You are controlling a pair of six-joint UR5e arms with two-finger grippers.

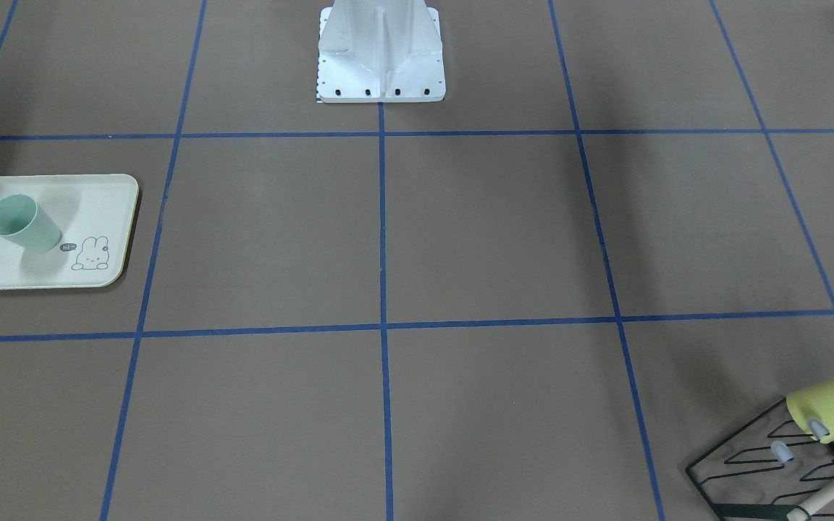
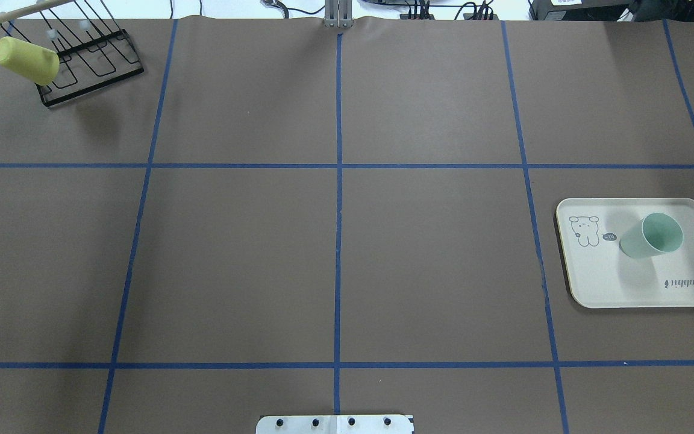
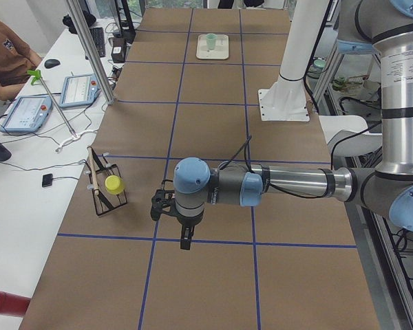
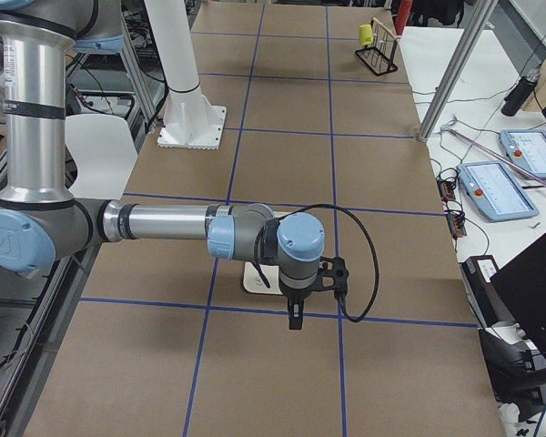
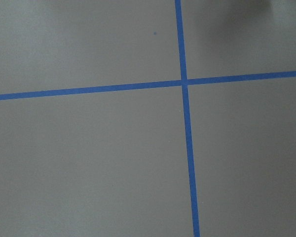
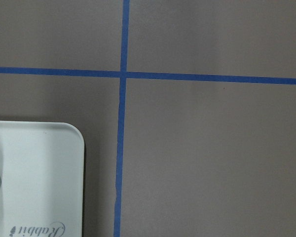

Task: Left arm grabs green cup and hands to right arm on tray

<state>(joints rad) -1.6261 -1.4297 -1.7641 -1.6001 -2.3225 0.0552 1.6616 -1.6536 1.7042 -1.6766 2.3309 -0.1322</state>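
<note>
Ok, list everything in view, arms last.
green cup: one, mint green, upright on the tray
tray: one, cream, robot's right end of the table
yellow cup: one, yellow, on the rack
rack: one, black wire with a wooden bar, far left corner
tape lines: a grid, blue, across the brown table
pedestal: one, white, centre of the robot's edge
teach pendants: two, blue-edged, on the side desk
person: one, brown shirt, at the side desk
left arm: grey with blue caps; left pincer points down, state unclear
right arm: same colours, near the tray; right pincer points down, state unclear
</note>
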